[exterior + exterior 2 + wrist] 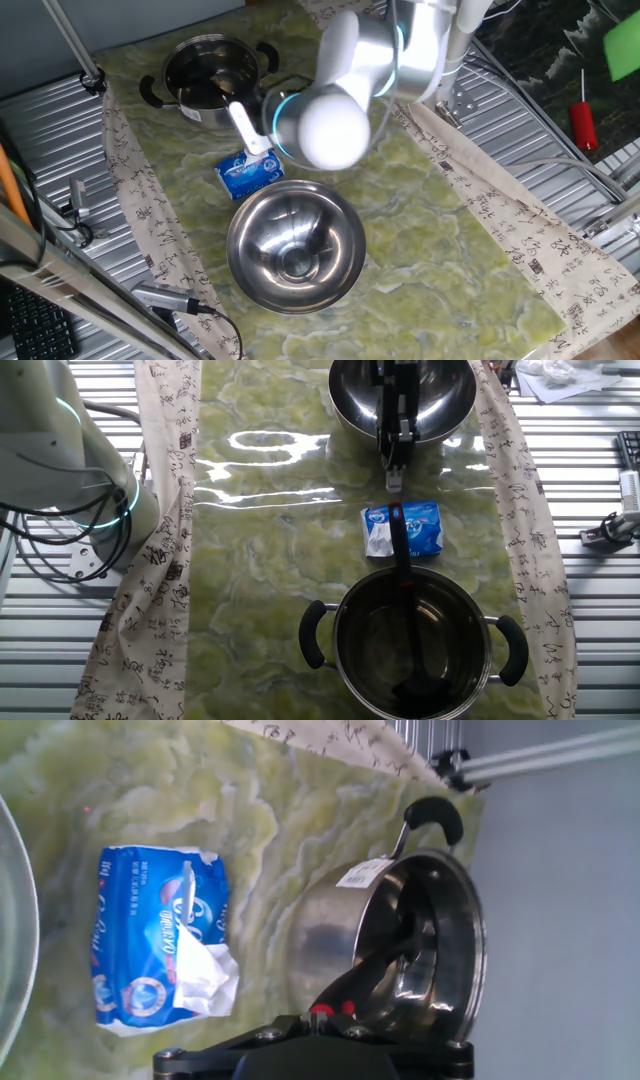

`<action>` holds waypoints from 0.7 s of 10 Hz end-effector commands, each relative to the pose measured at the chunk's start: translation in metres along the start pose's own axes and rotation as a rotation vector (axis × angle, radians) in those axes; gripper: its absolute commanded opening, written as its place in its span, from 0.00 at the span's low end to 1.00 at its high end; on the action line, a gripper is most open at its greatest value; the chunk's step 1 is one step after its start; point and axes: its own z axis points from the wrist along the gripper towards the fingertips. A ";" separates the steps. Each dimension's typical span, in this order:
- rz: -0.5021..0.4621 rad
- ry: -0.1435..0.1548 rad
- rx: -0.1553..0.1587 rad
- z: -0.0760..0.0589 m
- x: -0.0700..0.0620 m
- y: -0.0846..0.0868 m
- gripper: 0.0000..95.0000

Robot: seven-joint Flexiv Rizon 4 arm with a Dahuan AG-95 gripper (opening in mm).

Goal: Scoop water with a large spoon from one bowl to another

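Observation:
The large spoon (403,565) is a slim dark utensil whose scoop end rests inside a steel pot with black handles (345,622). Its handle leans over the rim toward the tissue pack, and the red end (397,512) points at a wide steel bowl (450,400). My gripper (393,482) hangs over the gap between bowl and pack, its fingers pressed together just short of the red end. In the hand view the red end (320,1010) sits right beyond my gripper (313,1017), with the pot (320,940) behind. The pot's inside gleams; the water cannot be told apart.
A blue-and-white tissue pack (245,175) lies between the pot (195,45) and the bowl (232,245) on the green marbled mat. Patterned cloth borders the mat on both sides. A red-handled tool (583,120) lies on a dark marbled surface beyond the mat, and cables lie on the ribbed metal surround.

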 end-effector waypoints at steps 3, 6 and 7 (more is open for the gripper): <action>-0.049 -0.042 0.034 0.002 -0.003 0.001 0.40; -0.063 -0.060 0.042 0.006 -0.005 0.002 0.40; -0.067 -0.063 0.043 0.008 -0.005 0.003 0.40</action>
